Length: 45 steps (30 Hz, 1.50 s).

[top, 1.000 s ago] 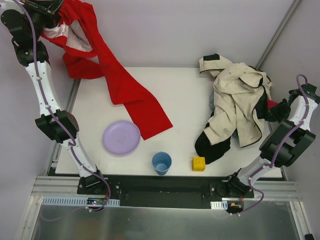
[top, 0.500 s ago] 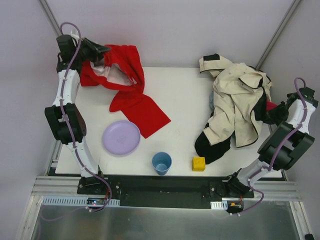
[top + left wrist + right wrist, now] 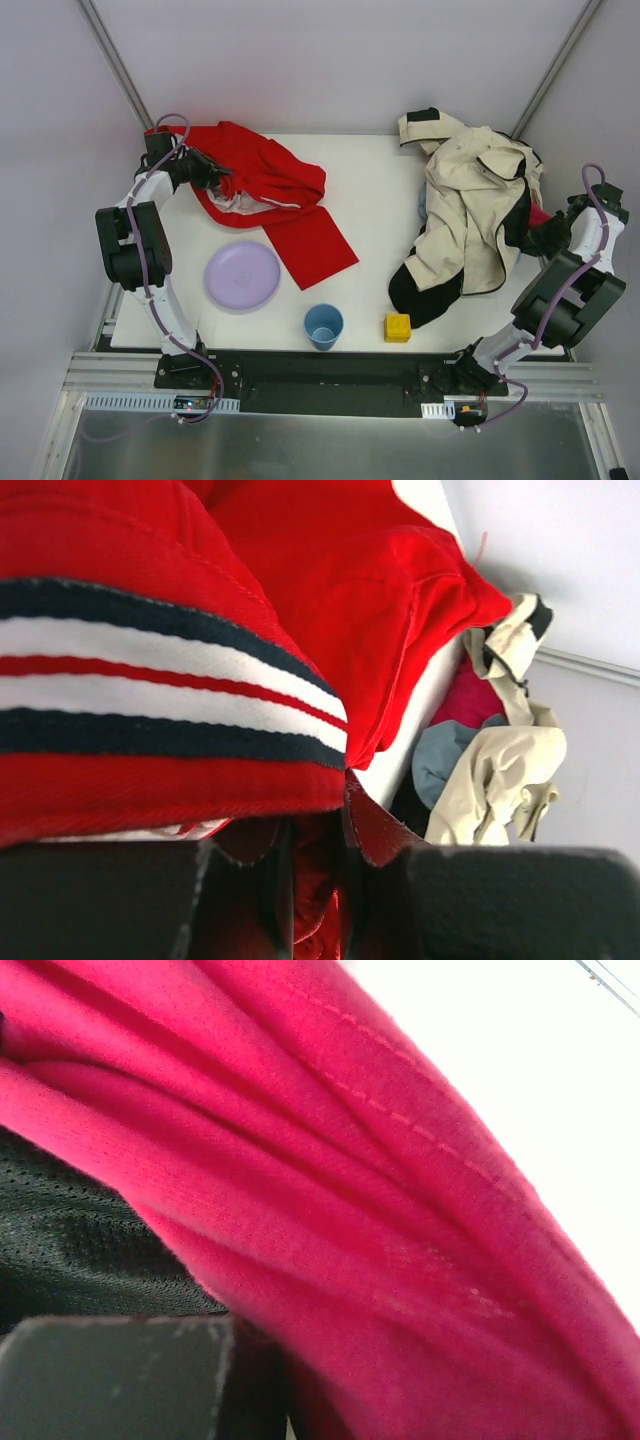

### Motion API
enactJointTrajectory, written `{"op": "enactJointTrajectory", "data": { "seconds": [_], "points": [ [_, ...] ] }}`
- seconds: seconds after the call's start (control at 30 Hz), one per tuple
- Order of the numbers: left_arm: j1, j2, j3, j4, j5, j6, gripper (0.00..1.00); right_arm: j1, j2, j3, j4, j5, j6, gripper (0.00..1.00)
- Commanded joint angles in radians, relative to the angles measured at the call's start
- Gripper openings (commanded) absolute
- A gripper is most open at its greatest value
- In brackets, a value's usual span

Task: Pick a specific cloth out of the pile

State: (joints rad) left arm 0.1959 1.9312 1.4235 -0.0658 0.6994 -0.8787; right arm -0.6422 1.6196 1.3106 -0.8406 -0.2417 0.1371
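Left pincer (image 3: 214,177) clamped shut, right pincer (image 3: 548,234) closed

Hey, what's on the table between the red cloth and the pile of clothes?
Nothing: the top view shows bare white table between the red cloth and the pile.

Left arm (image 3: 130,240) has come down from its high reach over the far-left corner. It now sits folded low, left jaws just above the far-left edge of the tabletop (image 3: 380,190). The cloth (image 3: 270,180) no longer hangs from those jaws in a long drape. Its upper part has dropped into a bunched heap on the tabletop. Right arm (image 3: 585,250) has shifted slightly nearward at the right edge of the pile (image 3: 470,210).
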Motion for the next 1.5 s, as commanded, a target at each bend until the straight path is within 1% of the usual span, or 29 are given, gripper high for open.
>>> {"op": "enactJointTrajectory", "data": {
  "seconds": [0.0,0.03,0.07,0.1,0.13,0.17,0.23,0.27,0.3,0.4,0.5,0.6,0.7,0.83,0.93,1.0,1.17,1.33,1.47],
  "points": [
    [-0.003,-0.026,0.015,-0.119,-0.064,0.131,0.00,-0.016,-0.047,0.001,-0.003,0.018,0.004,0.11],
    [-0.001,-0.024,0.025,-0.147,-0.077,0.148,0.04,-0.016,-0.047,0.001,-0.002,0.016,0.004,0.11],
    [-0.001,-0.026,0.032,-0.166,-0.086,0.162,0.12,-0.016,-0.046,0.003,0.000,0.013,0.002,0.11],
    [0.000,-0.032,0.040,-0.184,-0.101,0.173,0.24,-0.014,-0.044,0.004,0.000,0.012,0.005,0.12],
    [0.000,-0.044,0.048,-0.204,-0.130,0.182,0.49,-0.014,-0.043,0.004,0.001,0.009,0.006,0.12],
    [0.002,-0.058,0.061,-0.224,-0.147,0.185,0.62,-0.013,-0.041,0.007,0.001,0.007,0.007,0.12],
    [0.004,-0.096,0.092,-0.268,-0.166,0.182,0.76,-0.011,-0.038,0.013,0.000,0.004,0.006,0.13],
    [0.004,-0.119,0.104,-0.279,-0.175,0.179,0.80,-0.010,-0.038,0.015,-0.002,0.004,0.006,0.13],
    [0.004,-0.139,0.117,-0.296,-0.185,0.176,0.99,-0.008,-0.038,0.018,0.001,0.004,0.004,0.13],
    [0.000,-0.213,0.132,-0.331,-0.230,0.173,0.99,-0.008,-0.033,0.026,0.001,0.002,0.002,0.14],
    [-0.010,-0.296,0.124,-0.362,-0.290,0.202,0.99,-0.008,-0.032,0.029,-0.003,-0.005,-0.001,0.14],
    [-0.027,-0.346,0.115,-0.387,-0.293,0.240,0.99,-0.008,-0.036,0.029,-0.003,-0.011,-0.001,0.14],
    [-0.082,-0.354,0.136,-0.448,-0.287,0.319,0.99,-0.008,-0.043,0.015,0.005,-0.019,0.001,0.15],
    [-0.193,-0.311,0.169,-0.555,-0.294,0.415,0.99,-0.008,-0.050,-0.005,0.014,-0.024,0.004,0.15],
    [-0.326,-0.264,0.190,-0.618,-0.342,0.480,0.99,-0.008,-0.055,-0.016,0.017,-0.025,0.006,0.15],
    [-0.425,-0.206,0.219,-0.670,-0.371,0.523,0.99,-0.008,-0.058,-0.024,0.015,-0.025,0.006,0.15],
    [-0.604,-0.065,0.294,-0.781,-0.426,0.596,0.99,-0.007,-0.064,-0.043,0.018,-0.019,0.001,0.15],
    [-0.725,0.070,0.353,-0.838,-0.460,0.630,0.99,-0.008,-0.069,-0.063,0.018,-0.018,-0.001,0.15],
    [-0.777,0.150,0.364,-0.859,-0.471,0.635,0.99,-0.007,-0.070,-0.068,0.017,-0.010,-0.005,0.15]
  ]
}}
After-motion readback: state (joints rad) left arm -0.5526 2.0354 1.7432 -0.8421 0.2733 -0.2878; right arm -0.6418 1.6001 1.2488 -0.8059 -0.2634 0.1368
